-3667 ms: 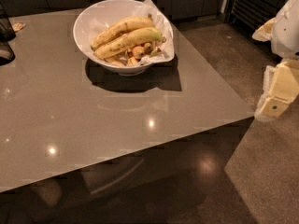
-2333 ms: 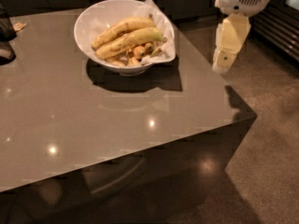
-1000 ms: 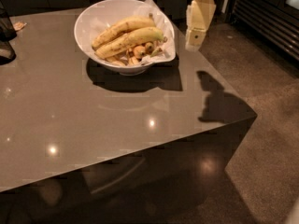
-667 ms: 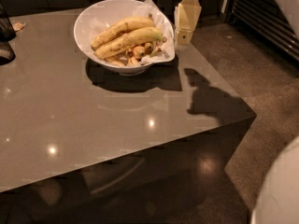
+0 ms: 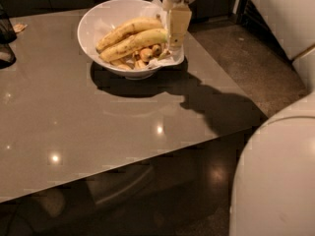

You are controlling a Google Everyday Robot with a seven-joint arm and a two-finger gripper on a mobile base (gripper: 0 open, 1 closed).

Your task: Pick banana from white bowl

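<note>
The white bowl (image 5: 98,26) sits at the far middle of the grey table (image 5: 74,122), lined with crumpled white paper. Two yellow bananas (image 5: 133,41) lie side by side in it, over some small brownish pieces. My gripper (image 5: 176,42) hangs from the top of the view over the bowl's right rim, its tip just right of the bananas' right ends. It holds nothing that I can see.
A dark object (image 5: 6,41) stands at the table's far left edge. The table's right edge drops to a speckled floor (image 5: 256,63). A large white part of the robot's body (image 5: 280,171) fills the lower right corner.
The gripper has moved left from beside the table to over the bowl's right rim. The robot's white body has come into the lower right. The bowl and bananas have not moved.
</note>
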